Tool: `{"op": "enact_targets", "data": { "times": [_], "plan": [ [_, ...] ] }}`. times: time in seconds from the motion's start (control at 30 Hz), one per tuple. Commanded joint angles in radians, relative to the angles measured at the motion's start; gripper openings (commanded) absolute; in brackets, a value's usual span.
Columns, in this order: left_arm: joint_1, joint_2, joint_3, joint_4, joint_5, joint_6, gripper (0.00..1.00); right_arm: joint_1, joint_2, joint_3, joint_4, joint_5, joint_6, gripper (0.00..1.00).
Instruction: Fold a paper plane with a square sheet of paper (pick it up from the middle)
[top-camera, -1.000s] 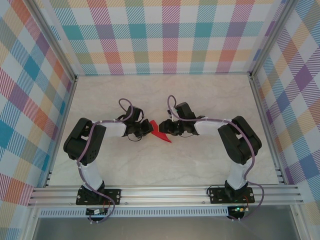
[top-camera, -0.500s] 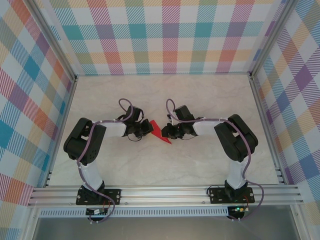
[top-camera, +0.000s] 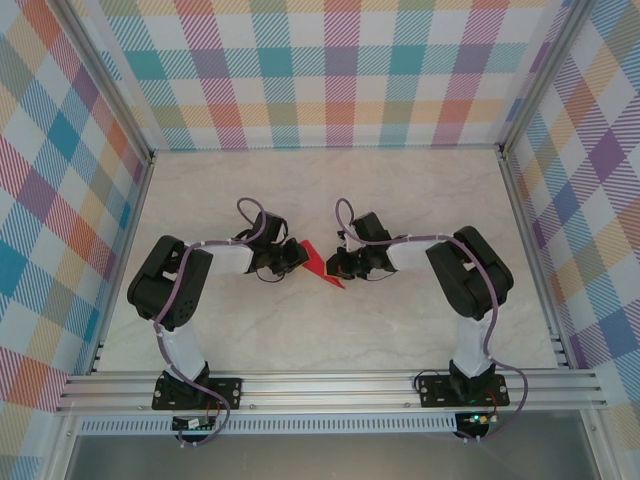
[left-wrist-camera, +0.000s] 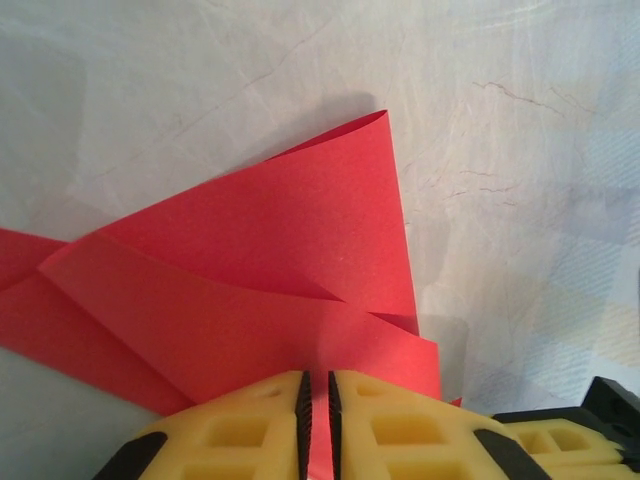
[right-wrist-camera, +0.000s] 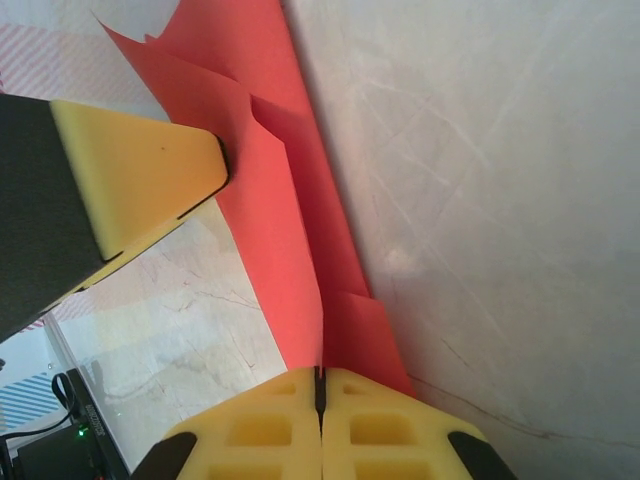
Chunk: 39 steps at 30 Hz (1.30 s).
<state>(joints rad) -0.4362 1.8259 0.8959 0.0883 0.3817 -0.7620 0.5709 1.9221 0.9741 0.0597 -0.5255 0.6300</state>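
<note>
Red paper, partly folded into overlapping flaps, sits at mid-table between the two arms. The left fingers are nearly together, leaving a slim gap with the near edge of the paper caught in it. The flaps fan out ahead over the table. The right fingers are clenched tight on a narrow end of the paper, no gap visible. In the right wrist view the paper runs away as a long strip, with a yellow left finger against its far part. Lifted or resting on the table: cannot tell.
</note>
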Motion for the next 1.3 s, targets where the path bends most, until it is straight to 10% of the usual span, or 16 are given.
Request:
{"op": "enact_targets", "data": {
  "times": [0.0,0.43,1.27],
  "plan": [
    [0.007,-0.011,-0.006,-0.03,-0.037,-0.003,0.22,-0.014,0.035,-0.02,-0.055,-0.012,0.016,0.05],
    [-0.015,-0.101,-0.074,0.124,0.109,-0.026,0.34,-0.031,0.069,-0.018,-0.06,-0.023,0.049,0.05],
    [-0.049,0.024,-0.028,0.068,0.045,-0.057,0.16,-0.036,0.026,0.002,-0.023,-0.108,-0.024,0.21]
  ]
}}
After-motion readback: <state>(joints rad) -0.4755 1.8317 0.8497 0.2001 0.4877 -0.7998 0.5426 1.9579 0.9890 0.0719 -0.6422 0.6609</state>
